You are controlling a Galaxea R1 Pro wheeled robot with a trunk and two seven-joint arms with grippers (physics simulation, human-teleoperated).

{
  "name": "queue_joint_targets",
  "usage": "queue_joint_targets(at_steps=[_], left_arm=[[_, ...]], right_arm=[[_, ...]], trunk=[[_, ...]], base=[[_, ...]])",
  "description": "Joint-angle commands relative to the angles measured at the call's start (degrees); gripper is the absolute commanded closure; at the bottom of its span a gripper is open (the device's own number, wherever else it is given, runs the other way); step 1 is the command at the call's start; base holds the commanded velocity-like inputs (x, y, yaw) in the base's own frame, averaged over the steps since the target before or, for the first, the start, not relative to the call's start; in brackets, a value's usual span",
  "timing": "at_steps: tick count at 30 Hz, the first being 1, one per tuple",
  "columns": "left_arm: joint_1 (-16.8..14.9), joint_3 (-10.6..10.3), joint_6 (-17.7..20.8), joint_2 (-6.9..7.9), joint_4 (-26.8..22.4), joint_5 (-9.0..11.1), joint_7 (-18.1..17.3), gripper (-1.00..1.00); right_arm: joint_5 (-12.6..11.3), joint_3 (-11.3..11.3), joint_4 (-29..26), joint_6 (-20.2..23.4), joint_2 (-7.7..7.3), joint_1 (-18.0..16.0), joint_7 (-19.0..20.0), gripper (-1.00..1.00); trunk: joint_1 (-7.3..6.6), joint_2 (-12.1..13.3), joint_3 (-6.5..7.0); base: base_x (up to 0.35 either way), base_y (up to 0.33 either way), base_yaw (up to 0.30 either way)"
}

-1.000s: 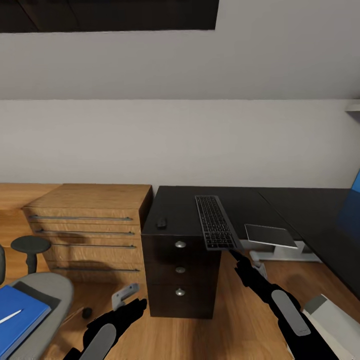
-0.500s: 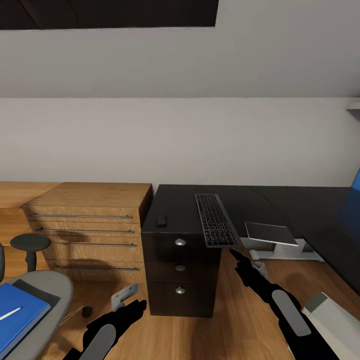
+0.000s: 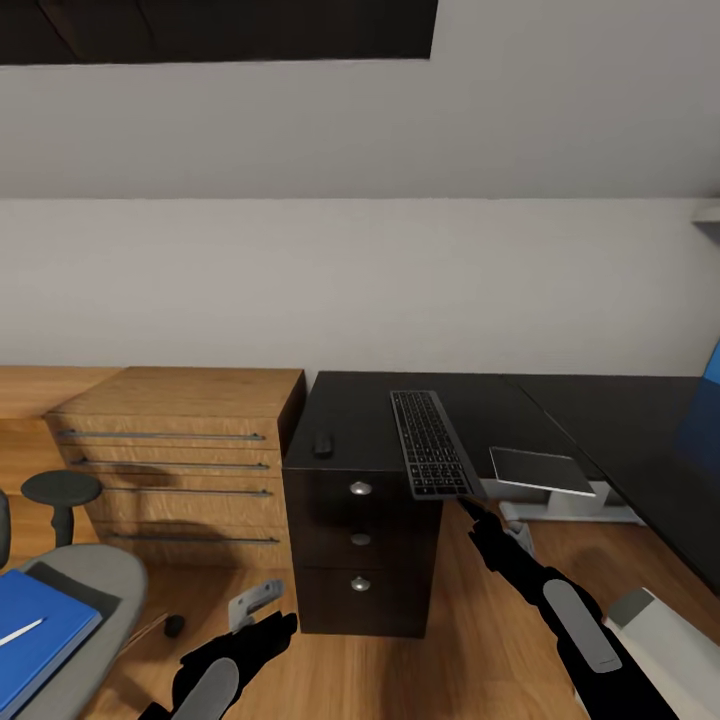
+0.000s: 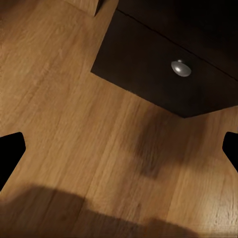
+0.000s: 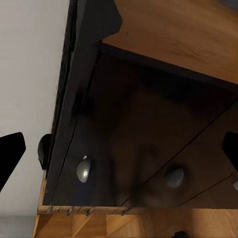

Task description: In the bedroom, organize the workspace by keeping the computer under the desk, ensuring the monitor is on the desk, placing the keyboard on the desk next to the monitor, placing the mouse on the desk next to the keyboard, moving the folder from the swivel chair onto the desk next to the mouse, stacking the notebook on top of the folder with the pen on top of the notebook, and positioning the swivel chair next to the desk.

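On desk (image 3: pixel 360 415), keyboard (image 3: pixel 430 443) overhanging drawer unit (image 3: pixel 360 545), mouse (image 3: pixel 322 444) beside

The left arm (image 3: pixel 225 670) has moved lower in the head view, and its grey wrist part now sits nearer to the bottom edge than 1 second ago. The right gripper (image 3: pixel 468 506) has stayed about where it was, just under the near end of the keyboard (image 3: pixel 430 444). The chair (image 3: pixel 60 610) with the blue item shifted a little, as the whole view did.
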Motion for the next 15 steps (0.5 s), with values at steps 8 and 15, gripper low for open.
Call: queue_joint_targets(at_steps=[8, 15], left_arm=[[-0.06, -0.22, 0.09, 0.05, 0.33, 0.33, 0.34, -1.0], [-0.06, -0.23, 0.14, 0.05, 0.68, 0.34, 0.32, -1.0]], right_arm=[[-0.34, 0.03, 0.0, 0.16, -0.02, -0.03, 0.06, -1.0], [-0.3, 0.03, 0.2, 0.16, -0.07, -0.03, 0.06, -1.0]], trunk=[[-0.89, 1.59, 0.66], [-0.89, 1.59, 0.66]], base=[[0.0, 0.0, 0.0], [0.0, 0.0, 0.0]])
